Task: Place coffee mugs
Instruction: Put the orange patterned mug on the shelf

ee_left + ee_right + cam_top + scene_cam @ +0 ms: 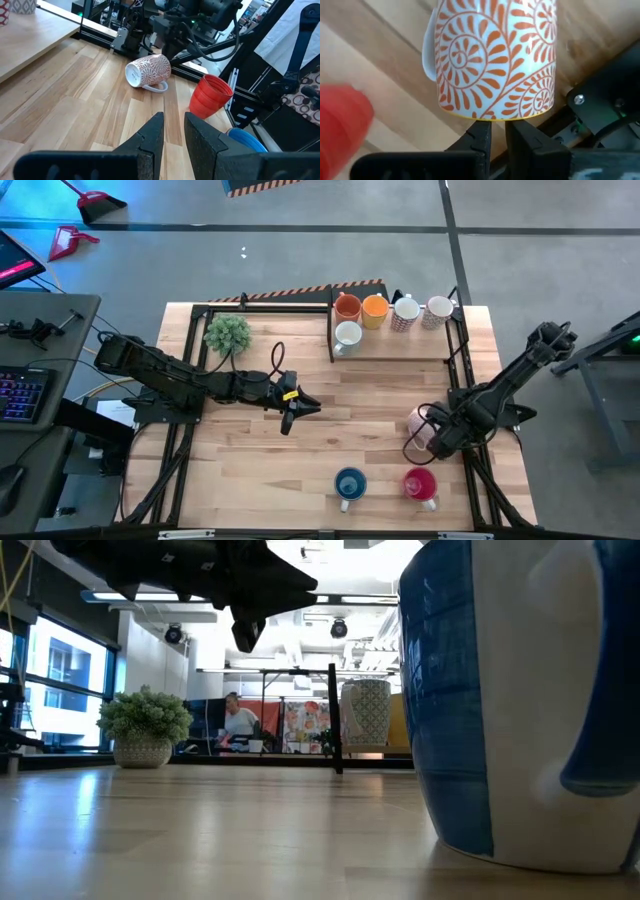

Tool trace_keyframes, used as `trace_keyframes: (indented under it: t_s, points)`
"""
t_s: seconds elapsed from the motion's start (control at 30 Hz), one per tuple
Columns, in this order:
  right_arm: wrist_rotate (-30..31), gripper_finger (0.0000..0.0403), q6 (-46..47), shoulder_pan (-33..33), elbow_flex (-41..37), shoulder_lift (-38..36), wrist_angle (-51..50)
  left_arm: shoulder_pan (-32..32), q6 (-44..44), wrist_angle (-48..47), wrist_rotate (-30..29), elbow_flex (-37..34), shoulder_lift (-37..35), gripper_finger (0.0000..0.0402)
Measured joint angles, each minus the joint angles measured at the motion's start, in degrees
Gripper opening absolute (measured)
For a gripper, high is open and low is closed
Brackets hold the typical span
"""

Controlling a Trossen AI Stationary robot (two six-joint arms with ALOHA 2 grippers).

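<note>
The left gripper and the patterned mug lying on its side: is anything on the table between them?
No. In the left wrist view, only bare wood lies between the left gripper and the patterned mug. The red mug stands off to one side.

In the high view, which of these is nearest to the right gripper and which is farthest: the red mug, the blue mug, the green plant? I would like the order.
From the right gripper:
1. Red mug, just beside it at the table's front edge.
2. Blue mug, farther along that front edge, toward the left arm.
3. Green plant, across the table at the far left corner.
</note>
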Motion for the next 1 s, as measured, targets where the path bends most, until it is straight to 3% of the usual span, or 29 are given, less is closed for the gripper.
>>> trace_keyframes:
  t_s: [0.33,0.67,0.87,1.0]
  points:
    - [6.0,0.0034,8.0,-0.4,0.0,0.0,-2.4,0.0,0.0,0.0,0.0,0.0,0.0,0.0065]
    - [12.5,0.0034,6.8,-6.5,0.0,0.0,-1.4,0.0,0.1,0.0,0.0,0.0,0.0,0.0065]
    - [12.7,0.0034,5.8,-9.8,0.0,0.0,-1.4,0.0,0.1,0.0,0.0,0.0,0.0,0.0065]
    - [9.2,0.0034,6.2,-10.6,0.0,-0.9,-3.0,0.0,0.5,0.0,0.0,0.0,0.0,0.0065]
